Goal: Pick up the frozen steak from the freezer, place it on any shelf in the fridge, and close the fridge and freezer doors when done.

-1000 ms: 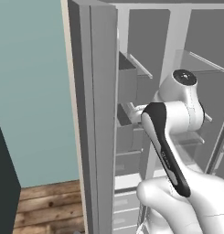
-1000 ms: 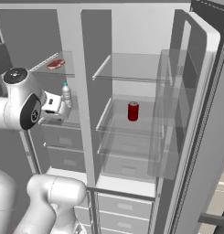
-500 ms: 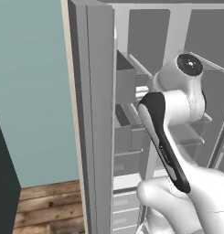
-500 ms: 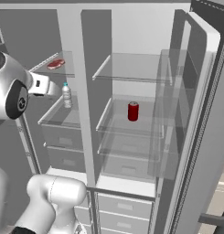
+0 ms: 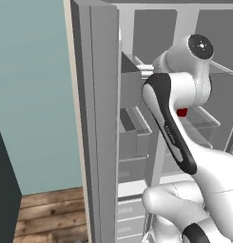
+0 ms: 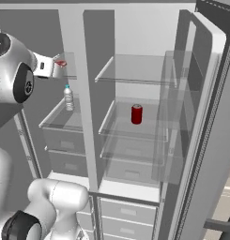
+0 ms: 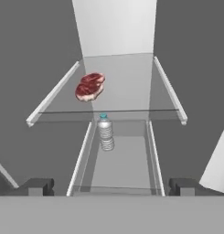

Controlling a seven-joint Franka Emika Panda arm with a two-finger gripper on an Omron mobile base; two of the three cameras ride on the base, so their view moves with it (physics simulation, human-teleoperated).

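Dark-red frozen steak (image 7: 89,86) lies upper left of centre on a glass freezer shelf (image 7: 127,87); claw (image 7: 109,186) spread wide, empty.

The white arm bends up high, its hand reaching toward twelve o'clock. The gripper (image 7: 106,186) is wide open, with nothing between its two dark fingertips (image 7: 38,186).
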